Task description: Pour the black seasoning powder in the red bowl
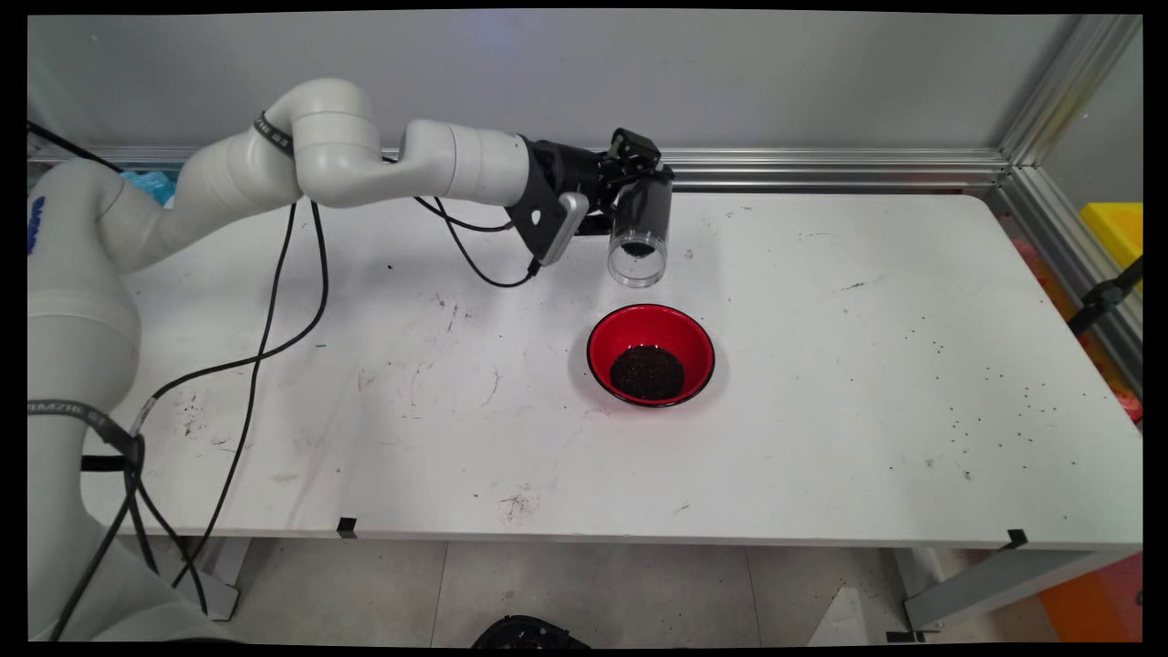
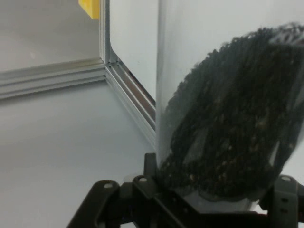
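My gripper is shut on a clear plastic cup, held in the air above the table and tipped with its open mouth pointing down toward the front. Dark grains sit inside the cup and fill much of the hand view. Just below and in front of the cup's mouth stands a red bowl with a black rim. A heap of the same dark grains lies in the bowl's bottom.
The white table has loose dark grains scattered over its right side. An aluminium rail runs along the back wall and down the right edge. Black cables hang from the arm over the table's left part.
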Robot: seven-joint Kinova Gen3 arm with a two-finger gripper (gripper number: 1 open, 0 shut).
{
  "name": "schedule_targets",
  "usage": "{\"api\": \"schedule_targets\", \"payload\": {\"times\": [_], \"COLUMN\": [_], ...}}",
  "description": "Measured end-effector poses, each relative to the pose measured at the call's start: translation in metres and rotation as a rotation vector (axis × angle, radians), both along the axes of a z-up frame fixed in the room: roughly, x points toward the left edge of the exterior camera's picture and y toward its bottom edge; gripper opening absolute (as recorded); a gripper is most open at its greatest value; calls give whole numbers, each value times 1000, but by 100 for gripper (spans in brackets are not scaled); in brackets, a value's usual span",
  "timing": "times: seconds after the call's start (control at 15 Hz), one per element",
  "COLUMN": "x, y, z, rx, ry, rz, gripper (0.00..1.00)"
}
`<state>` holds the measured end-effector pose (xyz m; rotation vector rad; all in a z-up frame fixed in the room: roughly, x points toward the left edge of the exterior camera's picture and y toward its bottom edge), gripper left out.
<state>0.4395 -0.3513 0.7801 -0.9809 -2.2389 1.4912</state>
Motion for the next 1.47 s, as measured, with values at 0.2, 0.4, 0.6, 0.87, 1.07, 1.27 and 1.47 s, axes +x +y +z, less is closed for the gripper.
{"api": "schedule_targets", "payload": {"times": [0.2, 0.4, 0.6, 0.87, 1.07, 1.27, 1.47], "x": [-7, -15, -23, -32, -37, -41, -46], "y": [6, 10, 12, 11, 12, 14, 18], "z": [-3, -6, -10, -15, -20, -23, -25], "rx": [-56, -108, -156, -215, -248, -280, -316], "ry": [-39, -74, -102, -133, -158, -183, -207], "rz": [-4, -1, 5, 12, 18, 20, 20], "gripper": [0, 0, 0, 0, 0, 0, 0]}}
